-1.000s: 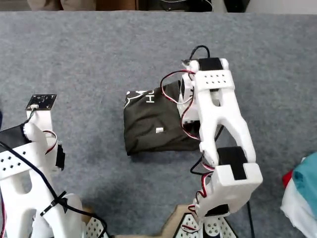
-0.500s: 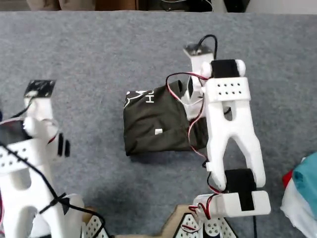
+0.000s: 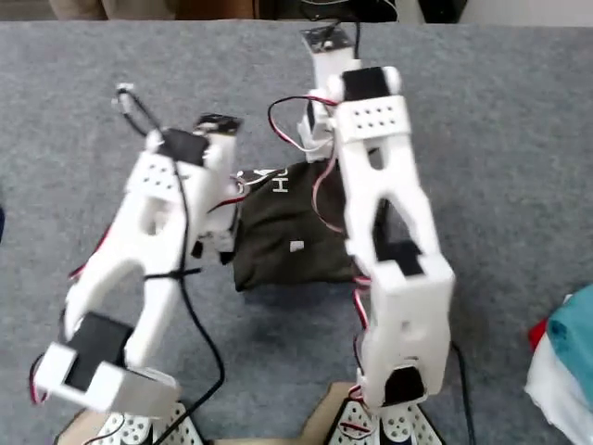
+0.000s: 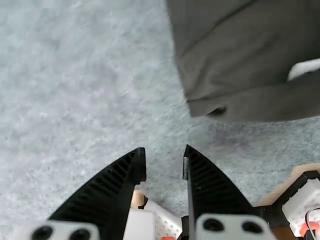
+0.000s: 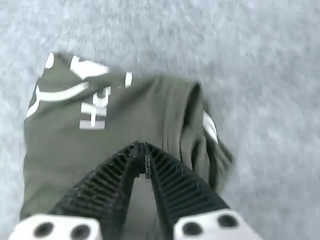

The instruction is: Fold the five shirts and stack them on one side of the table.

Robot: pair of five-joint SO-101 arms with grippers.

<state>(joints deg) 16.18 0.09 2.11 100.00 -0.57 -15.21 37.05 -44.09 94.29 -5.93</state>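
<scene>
The folded dark shirt (image 3: 287, 232) lay in the middle of the grey table (image 3: 519, 139). The left gripper (image 4: 164, 161) stood slightly released just beside its edge. The right gripper (image 5: 145, 150) hung clenched above the shirt, tips touching.

The table (image 3: 519, 111) is topped in grey cloth, evenly lit. Past its far edge — brown wood (image 3: 218, 9) and a dark gap (image 3: 435, 9). A wooden board (image 3: 326, 413) sits at the near edge.

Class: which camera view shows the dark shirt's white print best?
The right wrist view: the print lies large and uncovered on the shirt. The high view has it at the shirt's far edge, less legible. The left wrist view catches a plain shirt corner.
</scene>
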